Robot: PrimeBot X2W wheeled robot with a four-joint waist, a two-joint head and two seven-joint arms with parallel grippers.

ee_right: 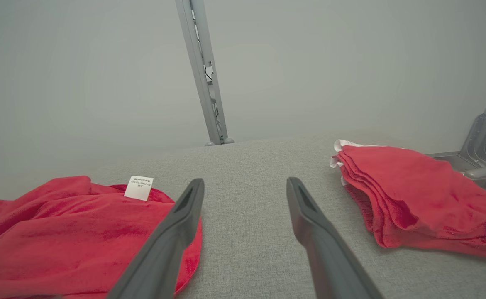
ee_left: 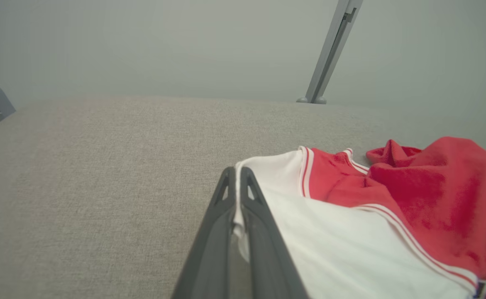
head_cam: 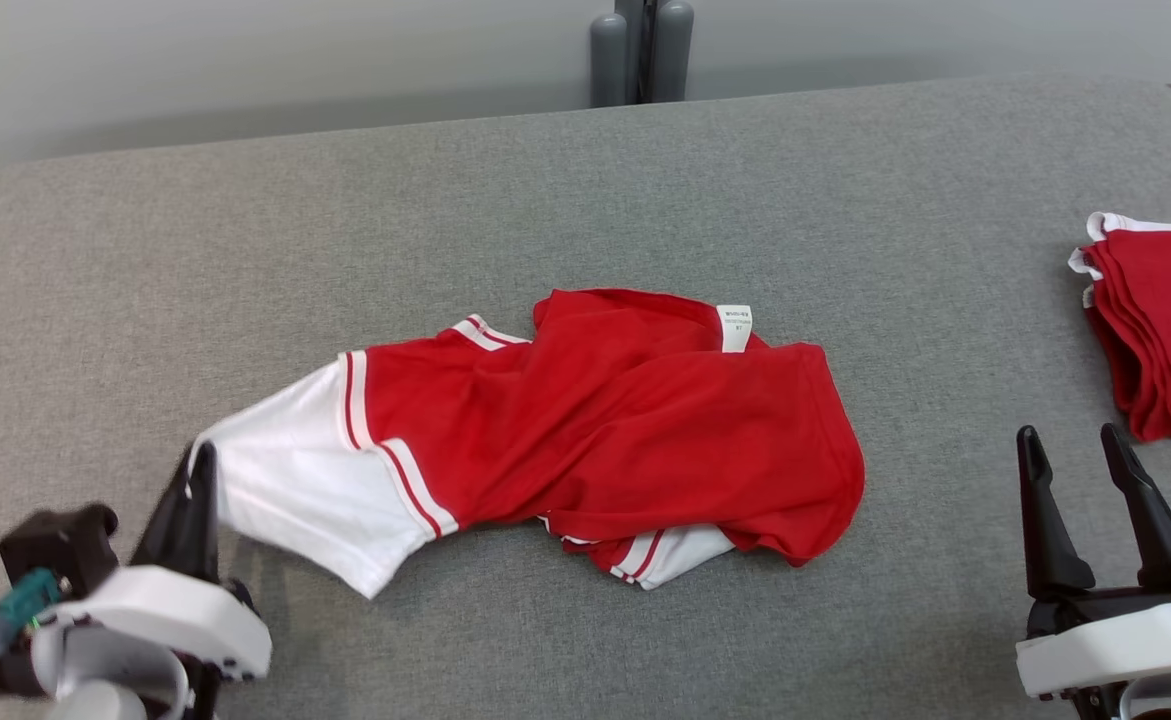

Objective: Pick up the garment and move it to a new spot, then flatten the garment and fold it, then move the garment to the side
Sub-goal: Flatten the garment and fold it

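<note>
Your left gripper is pressed together on the garment. In the left wrist view a thin edge of white cloth runs up between the two dark fingers, so you have a pinch on the sleeve and nothing more. Everything turns on the lie of the piece. It sits mid-surface with its long axis running left to right across the head view, the white sleeve end at your left gripper and the red body bunched away to the right. That makes the left arm the near one, and I'd expect a lift from here to bring the sleeve up first with the heavy red bulk trailing behind. Your right gripper is spread wide and holding nothing. It sits low on the right, apart from the red hem, between the garment and the folded red stack at the far right edge. The cloth looks like thin, limp jersey, creased and doubled over itself, with red-and-white striped bands where the sleeve meets the body. A small white label is turned up near the top. A second white sleeve pokes out under the lower edge. The grey surface is a coarse weave, so dragging will probably catch; better to lift clear.
</note>
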